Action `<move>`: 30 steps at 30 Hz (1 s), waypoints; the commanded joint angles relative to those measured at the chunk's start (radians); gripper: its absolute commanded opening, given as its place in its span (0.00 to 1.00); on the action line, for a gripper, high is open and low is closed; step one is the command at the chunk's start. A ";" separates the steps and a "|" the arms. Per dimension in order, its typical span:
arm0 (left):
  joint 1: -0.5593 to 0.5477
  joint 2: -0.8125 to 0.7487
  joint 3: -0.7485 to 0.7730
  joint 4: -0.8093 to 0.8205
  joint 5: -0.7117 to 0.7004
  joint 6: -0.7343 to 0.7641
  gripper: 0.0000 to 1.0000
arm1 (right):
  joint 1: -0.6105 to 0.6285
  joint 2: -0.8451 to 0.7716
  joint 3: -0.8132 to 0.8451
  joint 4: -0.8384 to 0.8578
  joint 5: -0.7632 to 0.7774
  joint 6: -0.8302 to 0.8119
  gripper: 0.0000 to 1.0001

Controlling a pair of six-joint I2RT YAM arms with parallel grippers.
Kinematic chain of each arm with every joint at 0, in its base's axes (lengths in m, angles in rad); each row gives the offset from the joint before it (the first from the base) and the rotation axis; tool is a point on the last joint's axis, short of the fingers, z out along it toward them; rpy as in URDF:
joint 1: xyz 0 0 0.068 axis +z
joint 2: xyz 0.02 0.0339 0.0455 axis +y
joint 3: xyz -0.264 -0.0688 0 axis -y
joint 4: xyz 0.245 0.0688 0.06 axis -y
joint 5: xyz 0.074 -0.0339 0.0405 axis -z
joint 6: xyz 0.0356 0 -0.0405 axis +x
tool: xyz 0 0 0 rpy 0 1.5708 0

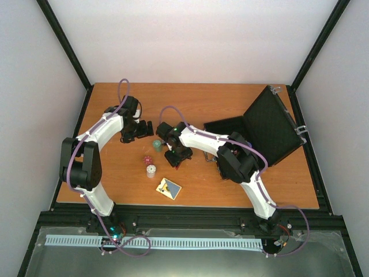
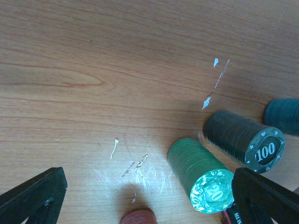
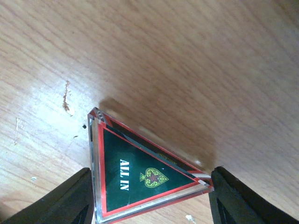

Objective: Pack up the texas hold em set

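Plainly triangular ALL IN token [image 3: 140,179]: green face, red border.

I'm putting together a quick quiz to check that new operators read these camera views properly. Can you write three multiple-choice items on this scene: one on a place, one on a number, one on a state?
1. Where is the ALL IN triangle?
A. at the far left corner
B. at the near right corner
C. between the fingers of the right gripper

2. What number is printed on top of the dark chip stack?
A. 25
B. 100
C. 500

3. How does the briefcase stand?
A. open, lid raised
B. shut and latched
C. upside down

Answers:
1 C: the right wrist view shows a black finger at each side of the triangle.
2 B: the left wrist view shows 100 on its top chip.
3 A: the top view shows the lid tilted up behind the base.
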 commanded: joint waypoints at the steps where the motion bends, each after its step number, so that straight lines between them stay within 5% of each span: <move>1: 0.008 -0.019 0.015 0.006 0.002 -0.008 1.00 | -0.005 -0.077 0.048 -0.036 0.060 -0.013 0.56; 11: 0.007 -0.019 0.015 0.007 0.008 -0.011 1.00 | -0.081 -0.229 0.015 -0.128 0.157 -0.024 0.59; 30: 0.007 0.000 0.015 0.018 0.037 -0.017 1.00 | -0.534 -0.430 -0.332 -0.016 0.256 -0.134 0.61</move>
